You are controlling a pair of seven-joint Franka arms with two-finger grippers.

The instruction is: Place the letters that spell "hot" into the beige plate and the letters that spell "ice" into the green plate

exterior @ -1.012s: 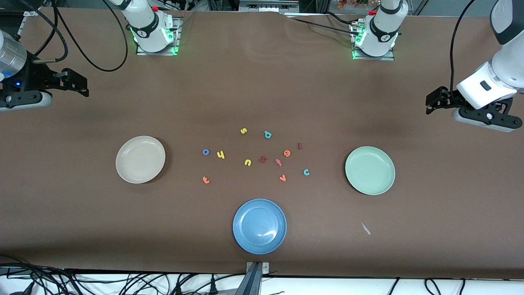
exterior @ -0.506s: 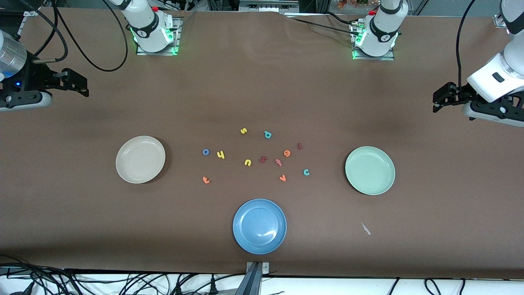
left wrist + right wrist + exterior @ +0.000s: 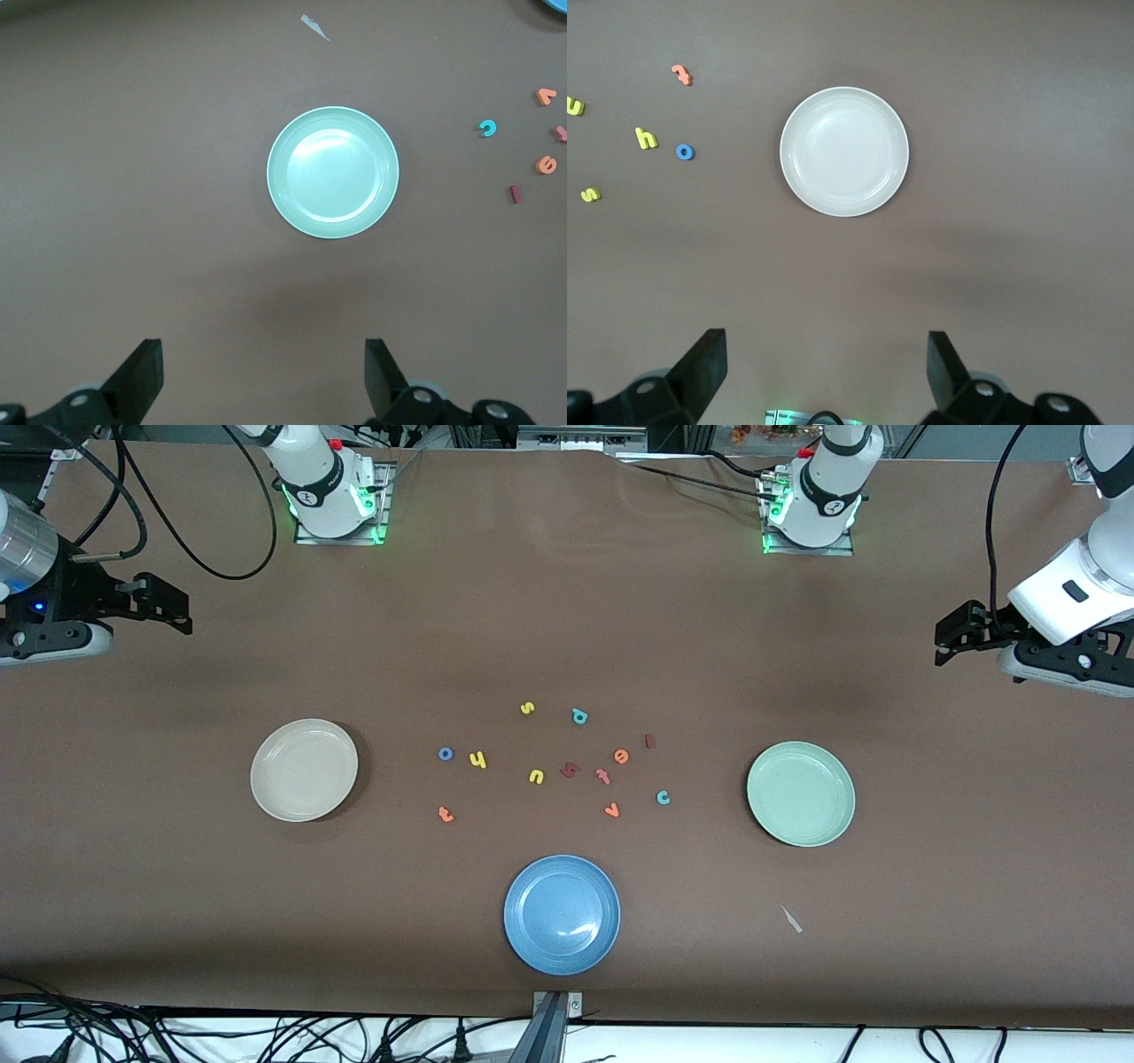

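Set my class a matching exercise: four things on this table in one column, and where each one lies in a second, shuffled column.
Things:
1. blue o
2. teal c
3. blue plate
4. left gripper

Places:
A. nearest the front camera
B. in the air at the left arm's end of the table, open
C. on the cloth beside the yellow h
D. on the cloth, the letter closest to the green plate

Pairs: 1-C, 2-D, 3-A, 4-B
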